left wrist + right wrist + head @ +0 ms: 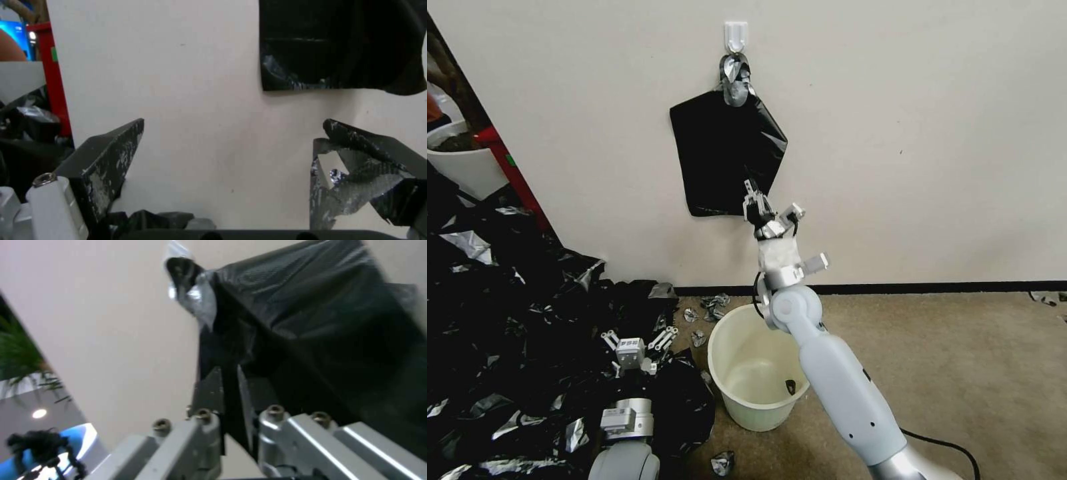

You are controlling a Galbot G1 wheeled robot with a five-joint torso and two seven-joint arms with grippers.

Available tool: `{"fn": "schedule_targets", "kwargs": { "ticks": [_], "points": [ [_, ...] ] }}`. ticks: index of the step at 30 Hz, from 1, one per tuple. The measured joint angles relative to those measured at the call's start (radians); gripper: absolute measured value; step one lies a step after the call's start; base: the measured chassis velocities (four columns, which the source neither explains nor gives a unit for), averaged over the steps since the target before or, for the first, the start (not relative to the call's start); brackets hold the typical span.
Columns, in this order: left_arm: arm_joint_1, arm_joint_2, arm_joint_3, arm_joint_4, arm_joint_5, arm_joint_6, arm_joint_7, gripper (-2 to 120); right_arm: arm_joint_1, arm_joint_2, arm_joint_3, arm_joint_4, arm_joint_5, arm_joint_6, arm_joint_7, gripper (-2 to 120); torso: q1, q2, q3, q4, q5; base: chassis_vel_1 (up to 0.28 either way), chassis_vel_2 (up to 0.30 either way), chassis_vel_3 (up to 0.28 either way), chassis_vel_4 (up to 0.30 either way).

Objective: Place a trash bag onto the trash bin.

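— Where is the bag (726, 155)?
— I see it hanging from a wall hook (736, 35), above the bin (758, 373). My right gripper (752, 191) is opening in front of it, I think.
— And the left gripper (639, 342)?
— Spread wide, low over the heap (507, 313).

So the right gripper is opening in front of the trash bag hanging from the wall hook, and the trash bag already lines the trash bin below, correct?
Not quite. The trash bin is unlined: the head view shows its bare cream inside. The rest holds: the right gripper is opening in front of the trash bag, which hangs from the wall hook; the right wrist view shows the fingers a little apart.
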Motion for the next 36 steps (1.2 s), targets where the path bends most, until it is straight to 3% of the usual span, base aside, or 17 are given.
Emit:
{"fn": "schedule_targets", "kwargs": {
  "ticks": [7, 10, 12, 16, 18, 19, 22, 30, 36],
  "points": [
    [0.002, 0.004, -0.005, 0.000, 0.001, 0.000, 0.000, 100, 0.192, 0.027, -0.030, -0.111, 0.026, -0.017, 0.043, 37, 0.000, 0.000, 0.000, 0.0002, 0.0000, 0.000, 0.000, 0.000, 0.000],
    [0.001, 0.006, -0.015, -0.003, 0.001, 0.001, 0.000, 100, 0.275, 0.041, -0.044, -0.168, 0.026, -0.018, 0.043, 53, 0.000, 0.000, 0.000, 0.0002, -0.0001, 0.000, 0.000, 0.000, 0.000],
    [0.001, 0.006, -0.015, -0.003, 0.001, 0.001, 0.000, 100, 0.280, 0.041, -0.045, -0.173, 0.026, -0.018, 0.043, 55, 0.000, 0.000, 0.000, 0.0002, -0.0001, 0.000, 0.000, 0.000, 0.000],
    [0.000, 0.010, -0.020, -0.002, 0.001, 0.001, 0.000, 100, 0.303, 0.041, -0.054, -0.198, 0.029, -0.017, 0.038, 72, 0.000, 0.000, 0.000, 0.0000, 0.0000, 0.000, 0.000, 0.000, 0.000],
    [-0.001, 0.010, -0.020, -0.002, 0.001, 0.001, 0.000, 100, 0.305, 0.041, -0.055, -0.200, 0.029, -0.017, 0.037, 72, 0.000, 0.000, 0.000, 0.0000, 0.0000, 0.000, 0.000, 0.000, 0.000],
    [-0.001, 0.011, -0.021, 0.000, 0.001, 0.001, 0.000, 100, 0.309, 0.039, -0.056, -0.206, 0.030, -0.016, 0.035, 85, 0.000, 0.000, 0.000, 0.0001, 0.0000, 0.000, 0.000, 0.000, 0.000],
    [-0.004, 0.011, -0.021, 0.005, 0.001, 0.003, 0.000, 100, 0.323, 0.040, -0.051, -0.221, 0.033, -0.013, 0.029, 96, 0.000, 0.000, 0.000, 0.0000, 0.0000, 0.000, 0.000, 0.000, 0.000],
    [-0.005, 0.009, -0.020, 0.005, 0.002, 0.005, -0.001, 100, 0.296, 0.042, -0.046, -0.229, 0.029, -0.013, 0.031, 100, 0.000, 0.000, 0.000, 0.0000, 0.0001, 0.000, 0.000, 0.000, 0.000],
    [-0.001, 0.004, -0.022, 0.011, 0.005, 0.003, -0.001, 100, 0.330, 0.048, -0.025, -0.255, 0.033, -0.012, 0.019, 96, 0.000, 0.000, 0.000, -0.0001, 0.0001, 0.000, 0.000, 0.000, 0.000]
  ]
}}
